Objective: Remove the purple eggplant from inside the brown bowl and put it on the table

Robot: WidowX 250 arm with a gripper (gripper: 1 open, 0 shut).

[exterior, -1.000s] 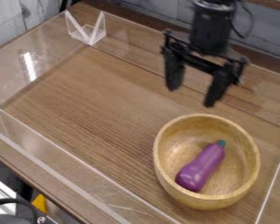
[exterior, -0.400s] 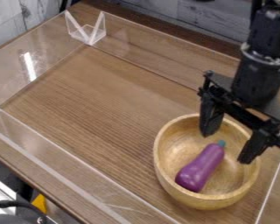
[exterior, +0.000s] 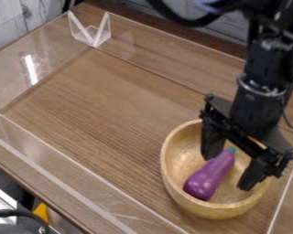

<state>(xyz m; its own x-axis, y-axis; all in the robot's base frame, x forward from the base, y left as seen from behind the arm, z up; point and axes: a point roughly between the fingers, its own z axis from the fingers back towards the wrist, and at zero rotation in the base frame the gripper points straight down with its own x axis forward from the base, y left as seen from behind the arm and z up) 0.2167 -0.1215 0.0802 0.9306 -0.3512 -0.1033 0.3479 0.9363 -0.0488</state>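
Note:
The purple eggplant [exterior: 211, 174] lies inside the brown bowl [exterior: 178, 170] at the lower right of the table [exterior: 106, 101], its green stem tip visible just right of the gripper's left finger. My gripper [exterior: 241, 157] points down over the bowl, open, with one finger [exterior: 211, 144] left of the eggplant's upper end and the other [exterior: 260, 171] right of it. The fingertips reach down inside the bowl's rim, straddling the eggplant. I cannot tell whether they touch it.
Low clear acrylic walls [exterior: 39, 55] border the table on the left, back and front. A clear folded acrylic piece [exterior: 91, 29] stands at the back left corner. The bowl sits close to the right wall.
The gripper has moved from the back of the table toward the front right and down into the bowl, rolling slightly. It stays open. The eggplant and bowl have not moved.

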